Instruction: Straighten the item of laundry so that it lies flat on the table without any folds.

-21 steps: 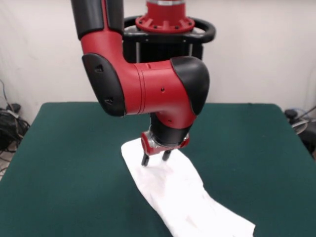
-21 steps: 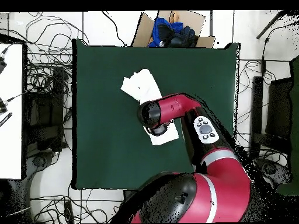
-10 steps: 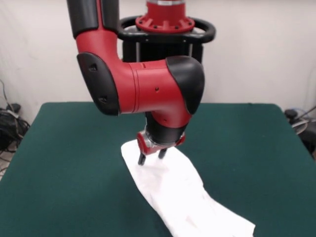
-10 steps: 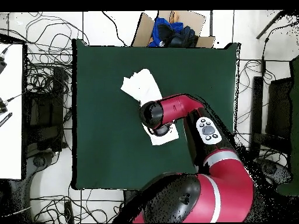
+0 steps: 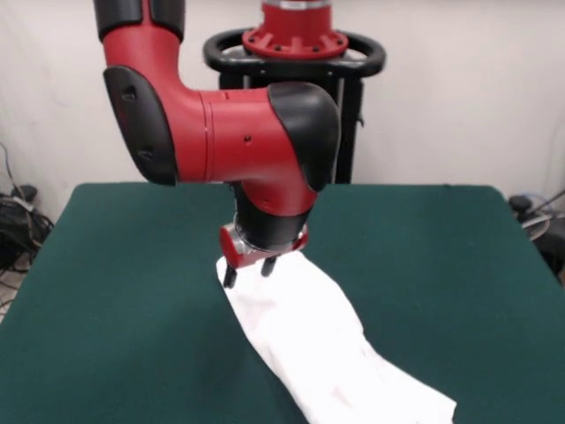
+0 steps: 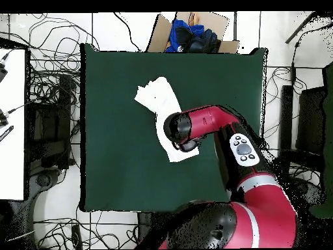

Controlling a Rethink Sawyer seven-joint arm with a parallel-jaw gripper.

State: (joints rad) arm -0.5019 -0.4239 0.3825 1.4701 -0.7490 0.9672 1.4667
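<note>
Laundry (image 5: 327, 353) lies as a long white strip across the middle of the green table (image 5: 124, 291), running slantwise and still folded, only its plain white side up. I see my gripper (image 5: 249, 271) hanging just above the strip's far end, fingers fully open and holding nothing. From overhead, the arm (image 6: 208, 124) covers part of the shirt's middle (image 6: 159, 97).

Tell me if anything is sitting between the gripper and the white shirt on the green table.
Nothing visible stands in the way. The gripper hangs with its jaws open just over the far end of the folded white shirt, and only bare green table surrounds the cloth. The overhead view shows no other object on the tabletop.
</note>
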